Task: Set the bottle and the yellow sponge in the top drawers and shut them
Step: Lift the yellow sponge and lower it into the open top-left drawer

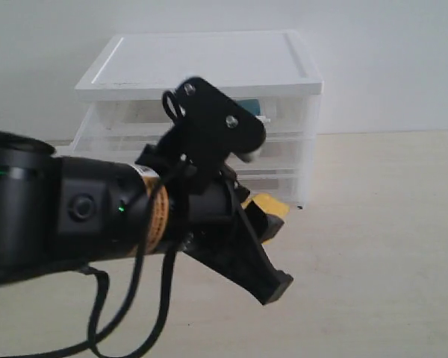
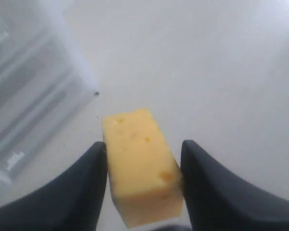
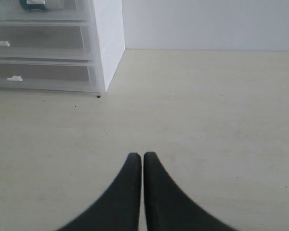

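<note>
I am pinching the yellow sponge (image 2: 142, 166) mid-body in my left hand (image 2: 143, 144). It is looking soft enough to dent, so I am judging gentle pressure enough. It is probably hanging clear of the worktop (image 2: 221, 72).

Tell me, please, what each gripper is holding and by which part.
The left gripper holds the yellow sponge, its fingers pressing the two long side faces. The right gripper is shut on nothing.

Pale beige table (image 1: 381, 246) carrying a single cabinet (image 1: 209, 63)
The see-through plastic cabinet with a white top stands on the table's far side, close to the white wall (image 1: 388, 52)
</note>
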